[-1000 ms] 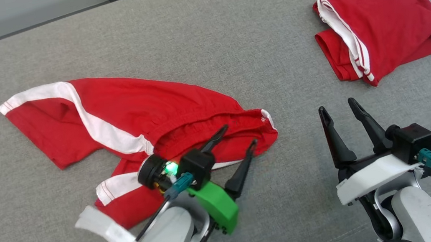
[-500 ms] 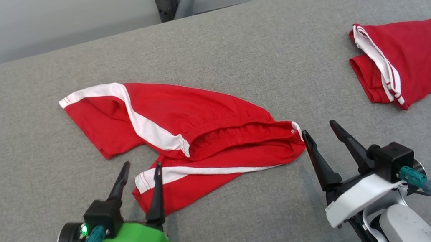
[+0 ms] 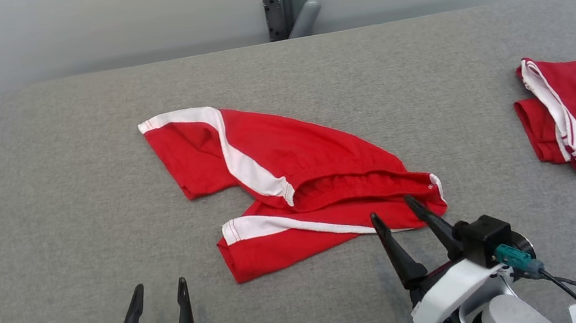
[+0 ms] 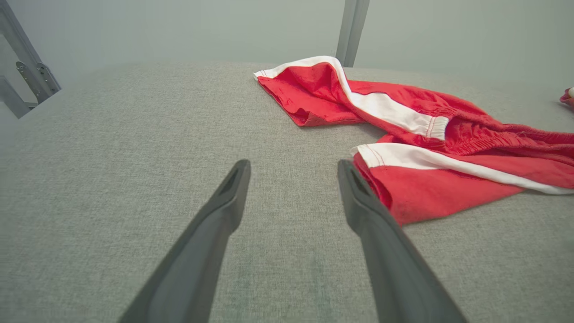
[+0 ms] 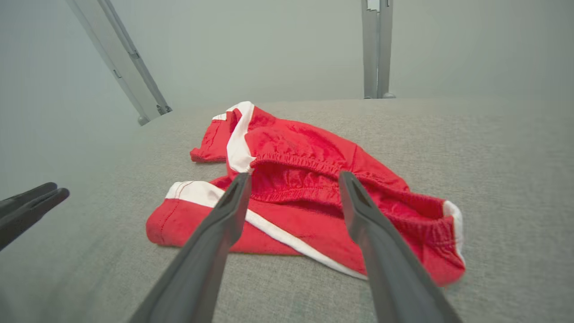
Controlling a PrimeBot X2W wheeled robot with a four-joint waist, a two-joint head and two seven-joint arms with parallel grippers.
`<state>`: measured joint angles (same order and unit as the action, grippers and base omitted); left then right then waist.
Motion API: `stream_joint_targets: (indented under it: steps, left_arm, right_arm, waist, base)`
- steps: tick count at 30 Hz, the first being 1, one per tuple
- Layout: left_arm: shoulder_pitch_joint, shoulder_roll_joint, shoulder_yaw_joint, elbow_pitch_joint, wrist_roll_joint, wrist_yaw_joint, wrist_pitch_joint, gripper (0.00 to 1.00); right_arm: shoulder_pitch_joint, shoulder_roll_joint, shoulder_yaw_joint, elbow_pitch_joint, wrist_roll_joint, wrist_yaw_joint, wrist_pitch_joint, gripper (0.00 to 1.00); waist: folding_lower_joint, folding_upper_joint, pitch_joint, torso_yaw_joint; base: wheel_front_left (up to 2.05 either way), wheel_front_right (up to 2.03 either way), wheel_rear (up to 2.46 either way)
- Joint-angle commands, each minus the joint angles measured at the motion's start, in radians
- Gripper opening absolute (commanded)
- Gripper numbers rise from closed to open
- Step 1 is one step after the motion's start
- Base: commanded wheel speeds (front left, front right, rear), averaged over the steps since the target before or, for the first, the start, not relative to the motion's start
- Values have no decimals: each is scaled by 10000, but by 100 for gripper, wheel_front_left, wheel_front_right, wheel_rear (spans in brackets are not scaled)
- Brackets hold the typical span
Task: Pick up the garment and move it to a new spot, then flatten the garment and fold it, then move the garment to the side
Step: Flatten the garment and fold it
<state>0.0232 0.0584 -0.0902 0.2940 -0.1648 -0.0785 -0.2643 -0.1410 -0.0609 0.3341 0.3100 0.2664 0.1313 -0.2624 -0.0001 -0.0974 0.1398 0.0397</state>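
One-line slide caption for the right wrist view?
Open right gripper aimed at crumpled red shorts lying on the grey fabric surface.

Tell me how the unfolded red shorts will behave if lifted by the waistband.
Probably floppy: the red shorts lie in soft folds, so the legs should dangle. The gathered elastic waistband likely stretches under a pinch. Thin cloth, so probably light.

Soft, even light, faint shadows, sharp focus; wrist views bend lines near their edges.
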Motion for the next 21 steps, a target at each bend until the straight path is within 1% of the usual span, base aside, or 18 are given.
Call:
stream_joint_targets:
  steps: [1,3,4,8,13,18,21]
  left_arm:
    - [-36,-12,-51,43,99,-83,3,100]
    - [-209,-44,-153,64,80,-124,5,100]
    - [-209,-44,-153,64,80,-124,5,100]
    - [-412,-74,-460,120,-182,-152,5,100]
    - [-566,-71,-700,134,-511,18,3,100]
    - [-600,-73,-849,97,-691,137,5,100]
    - [-658,-72,-934,62,-797,179,5,100]
  right_arm:
    - [-299,-101,178,130,163,-11,-3,100]
    - [-626,-164,488,377,341,-11,-3,100]
    - [-626,-164,488,377,341,-11,-3,100]
    - [-1403,-336,850,1123,605,-13,-3,100]
    - [-2161,-423,854,2089,776,-11,-3,100]
    - [-2611,-456,653,2927,1022,-11,-3,100]
    - [-2842,-448,616,3201,1146,-11,-3,100]
  waist:
    - [1,0,244,709]
    - [1,0,426,1125]
    - [1,0,426,1125]
    - [1,0,813,1939]
    - [1,0,1219,2754]
    - [1,0,1530,3236]
    - [1,0,1694,3366]
  base:
    - [0,0,0]
    - [0,0,0]
    - [0,0,0]
    - [0,0,0]
    - [0,0,0]
    - [0,0,0]
    - [0,0,0]
